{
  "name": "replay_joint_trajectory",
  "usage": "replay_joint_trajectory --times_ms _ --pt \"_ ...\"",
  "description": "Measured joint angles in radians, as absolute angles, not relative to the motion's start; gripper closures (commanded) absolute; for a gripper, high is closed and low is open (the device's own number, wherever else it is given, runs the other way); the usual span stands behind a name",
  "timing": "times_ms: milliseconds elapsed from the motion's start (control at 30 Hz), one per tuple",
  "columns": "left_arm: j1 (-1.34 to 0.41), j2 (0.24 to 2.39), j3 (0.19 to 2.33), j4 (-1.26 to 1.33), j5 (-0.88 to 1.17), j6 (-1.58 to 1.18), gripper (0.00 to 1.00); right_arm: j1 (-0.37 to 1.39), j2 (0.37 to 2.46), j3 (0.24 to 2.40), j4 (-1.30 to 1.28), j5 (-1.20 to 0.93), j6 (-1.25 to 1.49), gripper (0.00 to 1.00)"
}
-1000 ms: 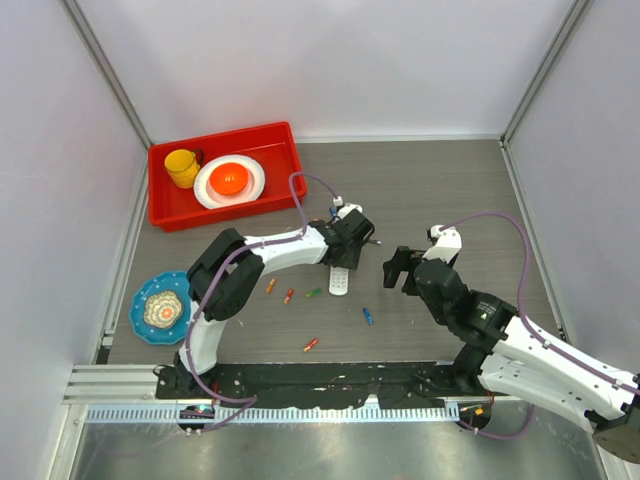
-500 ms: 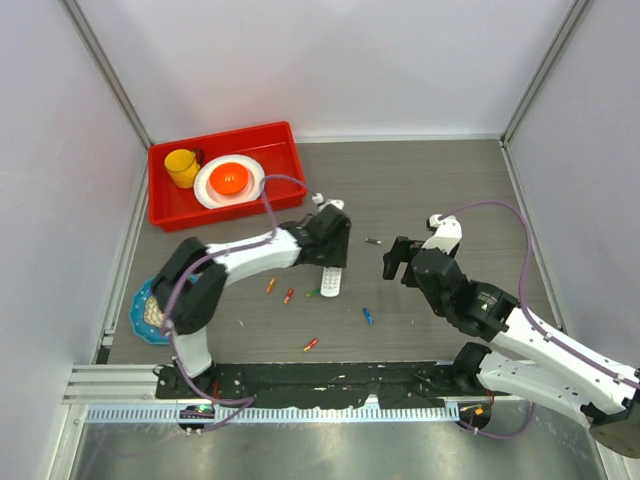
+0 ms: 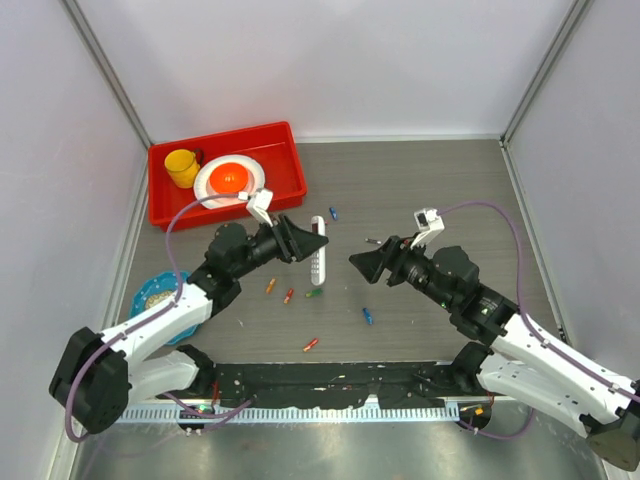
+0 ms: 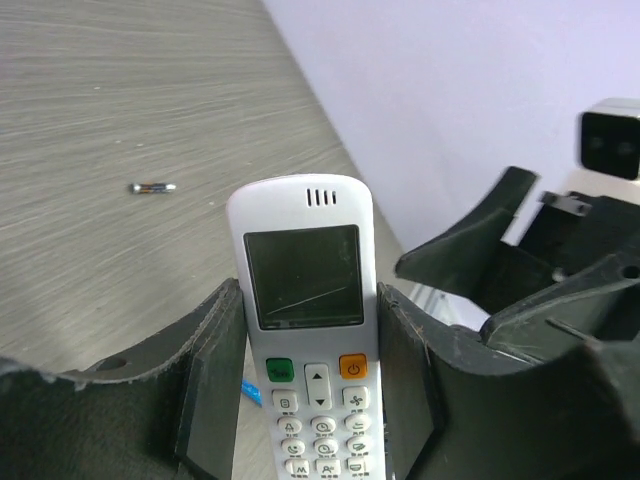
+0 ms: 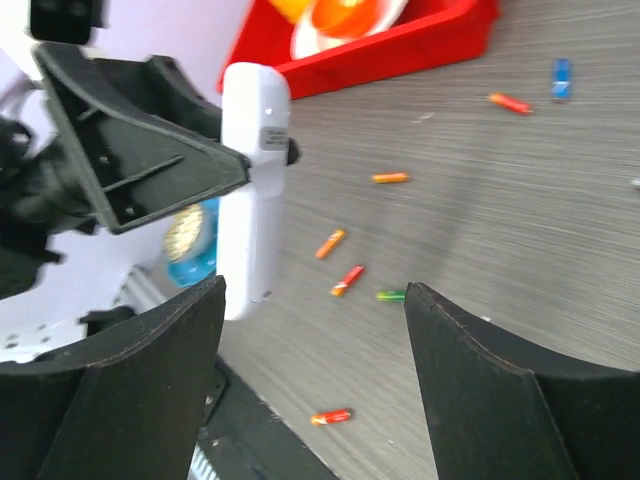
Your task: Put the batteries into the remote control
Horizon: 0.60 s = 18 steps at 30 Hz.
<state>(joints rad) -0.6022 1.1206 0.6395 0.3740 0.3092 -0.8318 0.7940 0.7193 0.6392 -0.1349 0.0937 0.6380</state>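
A grey wood-grain table [image 3: 430, 190] sat between pale walls, with a red bin [image 3: 285, 160] at its far left. Small coloured batteries [image 3: 289, 296] lay scattered across the middle of the table. The left gripper [image 3: 303, 241] reached toward the centre, clamped on the white remote [image 3: 319, 255] and holding it off the table. The right gripper [image 3: 362, 262] faced it nearby, jaws wide apart and empty.

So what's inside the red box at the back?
The red box holds a yellow cup and a white plate with a round orange thing on it. Anything underneath the plate or the cup is covered, so it can't be seen.
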Motion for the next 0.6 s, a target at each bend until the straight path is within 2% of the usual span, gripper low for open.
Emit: replay_joint_trajectory --times_ms 233,600 --pt "-0.577 1.033 0.399 0.742 0.352 -0.973 1.00 0.790 0.722 0.501 0.136 -0.136 0.736 0.17" --pt "-0.540 1.133 0.286 1.196 0.389 -1.207 1.00 0.790 0.829 0.445 0.425 -0.346 0.817 0.16"
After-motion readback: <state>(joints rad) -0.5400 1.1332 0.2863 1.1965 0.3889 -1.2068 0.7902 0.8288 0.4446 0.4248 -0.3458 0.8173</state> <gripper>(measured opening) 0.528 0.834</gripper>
